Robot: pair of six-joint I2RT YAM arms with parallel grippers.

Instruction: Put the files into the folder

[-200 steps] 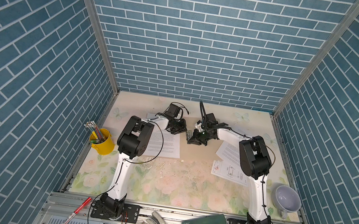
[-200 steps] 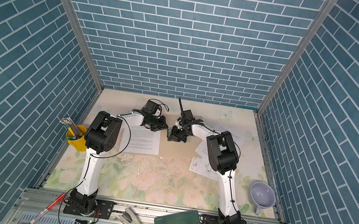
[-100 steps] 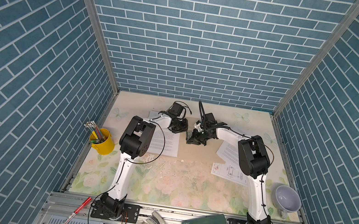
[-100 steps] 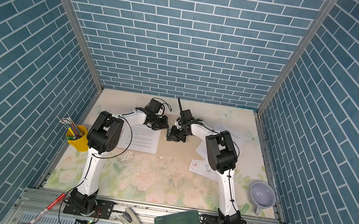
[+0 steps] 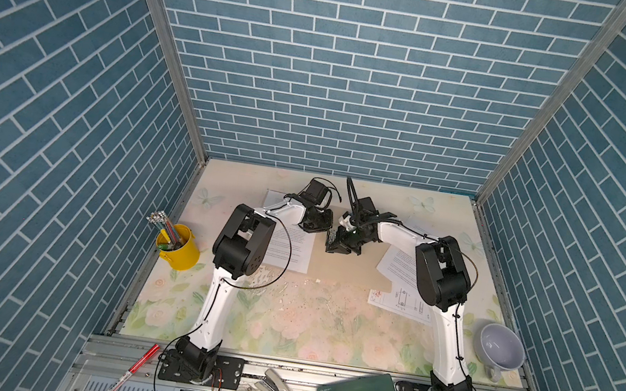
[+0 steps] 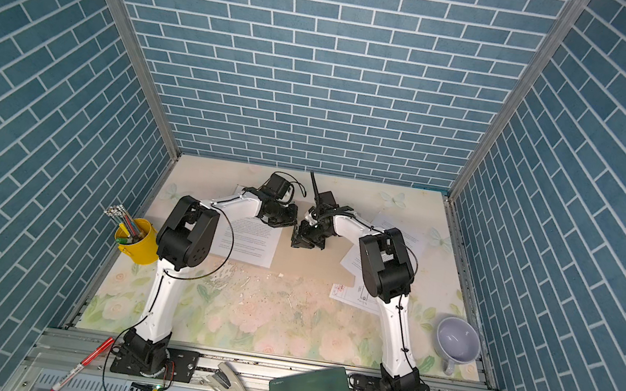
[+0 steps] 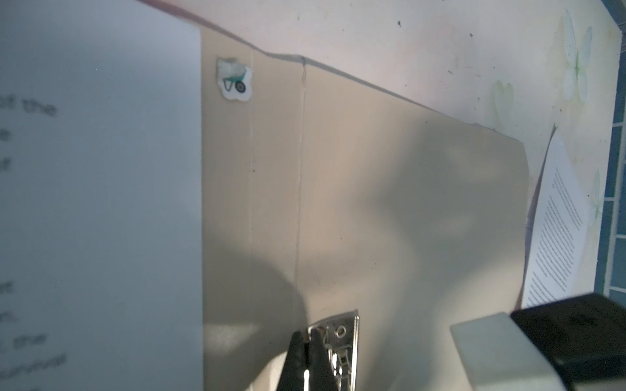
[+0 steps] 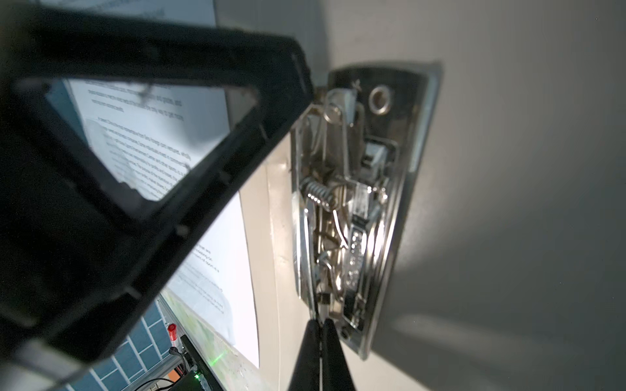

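- Your left gripper [image 7: 306, 355] has its fingers pressed together. The tips touch one end of the clip [image 7: 342, 348]. You cannot tell from the pictures whether they pinch any part of it.
- Your right gripper [image 8: 320, 342] also has its fingers together, at the opposite end of the clip [image 8: 352, 203]. The tips meet a thin wire part there, but whether they grip it is not clear.
- The two grippers face each other, close, with only the clip between them.
- The clip sits on the spine of the folder [image 5: 342, 268], which lies open and flat under both grippers.
- A small sticker [image 7: 234, 79] is on the folder, ahead of the left gripper.
- The left sheet [image 5: 295, 248], with text, lies on the folder half just beside the left gripper, on the side away from the right gripper.
- The right sheet [image 5: 397, 266], with text, lies to the right of the right gripper, at the folder's outer edge.
- The drawing sheet [image 5: 400, 302] lies just in front of it, nearer your base, near the folder's corner and partly hidden by the right arm.
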